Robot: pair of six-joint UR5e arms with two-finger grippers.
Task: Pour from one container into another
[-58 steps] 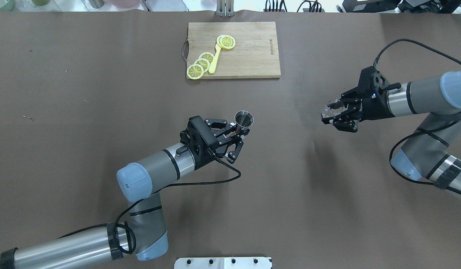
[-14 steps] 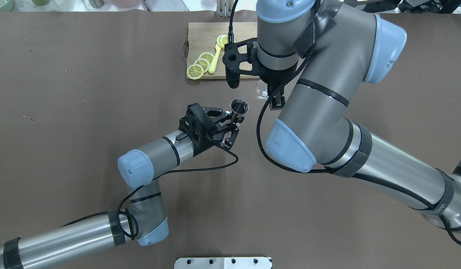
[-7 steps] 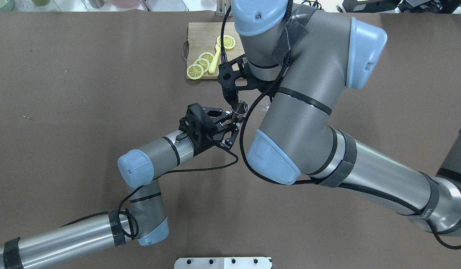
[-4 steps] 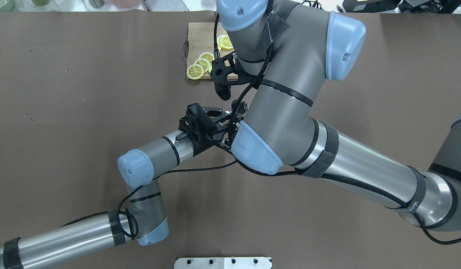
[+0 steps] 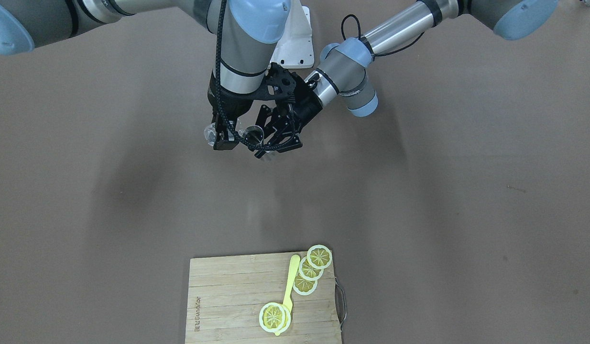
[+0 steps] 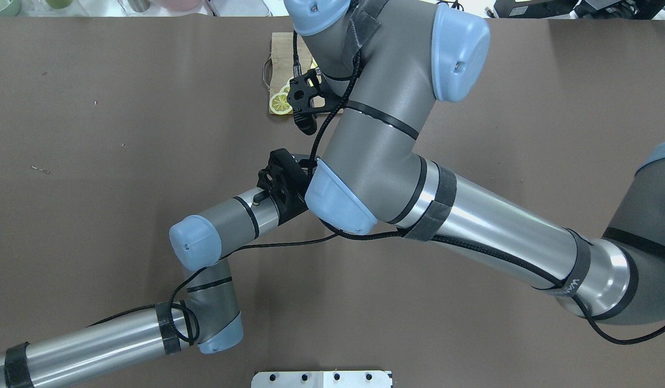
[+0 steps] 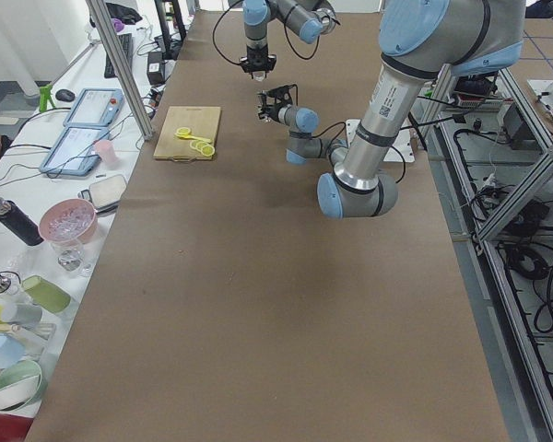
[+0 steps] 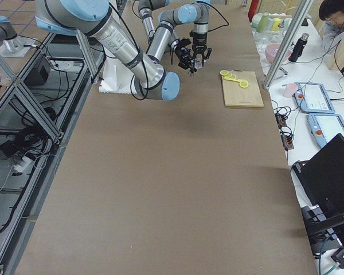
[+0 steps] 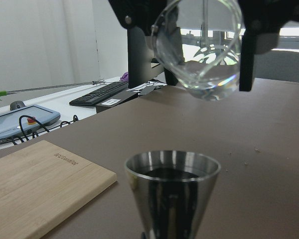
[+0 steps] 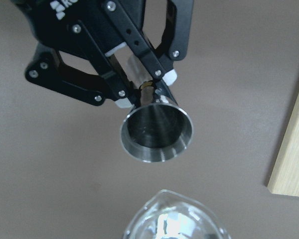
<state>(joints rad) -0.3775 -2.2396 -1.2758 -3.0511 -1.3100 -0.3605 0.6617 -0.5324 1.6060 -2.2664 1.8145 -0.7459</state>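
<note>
A small metal cup (image 10: 157, 132) is held upright above the table (image 5: 419, 191) by the left gripper (image 10: 144, 90). The gripper's two fingers are pinched on the cup's narrow waist, while the wide mouth is left free. The inside of the cup looks dark, and whether anything is in it cannot be told.

A clear glass (image 9: 199, 50) is clamped between the two fingers of the right gripper (image 5: 222, 142), which points downward. The glass is seen tilted, above the cup's mouth and a little to one side, with a gap between the two.

In the front view both containers hang over the middle of the table, on the robot's side of it. In the overhead view they are hidden under the right arm (image 6: 386, 134).

A wooden cutting board (image 5: 228, 296) with a wire handle lies well apart, at the table's far edge. Lemon slices (image 5: 320, 256) and a yellow spoon (image 5: 290, 282) are laid on it.

A line of writing (image 5: 197, 313) is printed along one short edge of the board, but it cannot be read with certainty. White letters (image 10: 57, 7) on the left gripper's body are cut off by the frame edge. White lettering (image 6: 573, 284) is carried by a strap on the right arm and cannot be read either.
</note>
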